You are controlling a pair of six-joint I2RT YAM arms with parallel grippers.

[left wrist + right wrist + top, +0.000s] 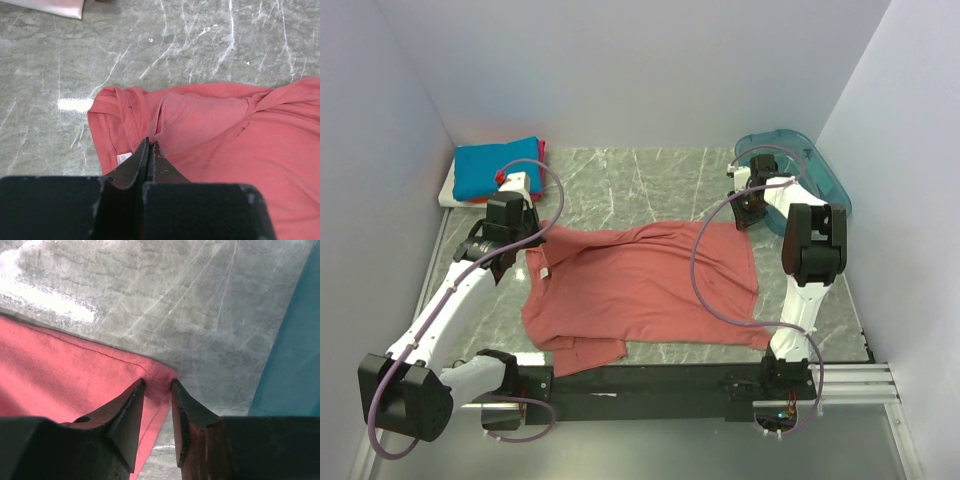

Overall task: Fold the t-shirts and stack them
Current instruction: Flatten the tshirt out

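Observation:
The salmon-pink t-shirt (640, 285) lies spread and rumpled on the marble table; it also shows in the left wrist view (225, 130) and the right wrist view (60, 375). My left gripper (542, 236) is at the shirt's far left, by the collar. Its jaws (150, 141) are shut, pinching a raised fold of the cloth. My right gripper (746, 214) is at the shirt's far right corner. It is open (157, 383), with the hemmed corner lying between its fingers. A folded blue shirt (498, 168) tops a stack with red and white ones at the back left.
The translucent teal bin (800, 165) stands at the back right, close to the right gripper, and fills the right edge of the right wrist view (295, 365). The white shirt's edge (50, 6) lies beyond the left gripper. White walls enclose the table.

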